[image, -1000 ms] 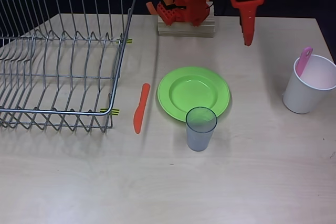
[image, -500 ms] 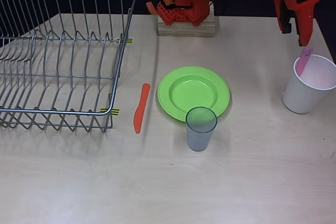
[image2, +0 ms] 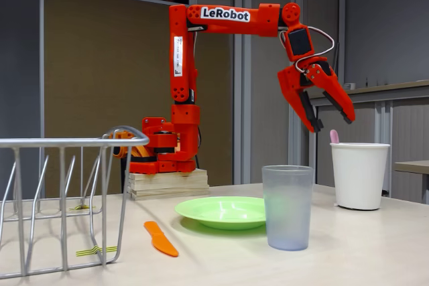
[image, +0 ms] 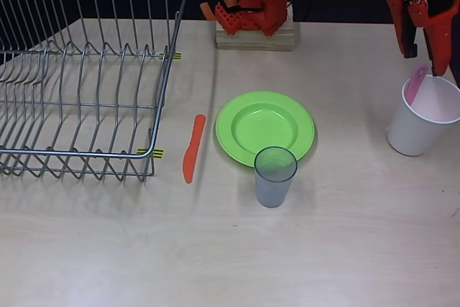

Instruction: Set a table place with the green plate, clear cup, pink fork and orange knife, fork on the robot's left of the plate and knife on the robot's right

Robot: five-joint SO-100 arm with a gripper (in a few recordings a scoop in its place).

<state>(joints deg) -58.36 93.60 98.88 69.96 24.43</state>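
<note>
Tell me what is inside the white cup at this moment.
The pink fork stands in the white cup, its rounded handle end poking above the rim. Its lower part, tines included, is hidden by the cup wall. The open gripper hangs above it, not touching.

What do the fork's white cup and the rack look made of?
White cup: likely matte plastic or paper; opaque, thin-rimmed, no shine. Rack: bare metal wire; thin silvery rods with glints. Pink fork standing inside: smooth plastic, by its uniform colour.
</note>
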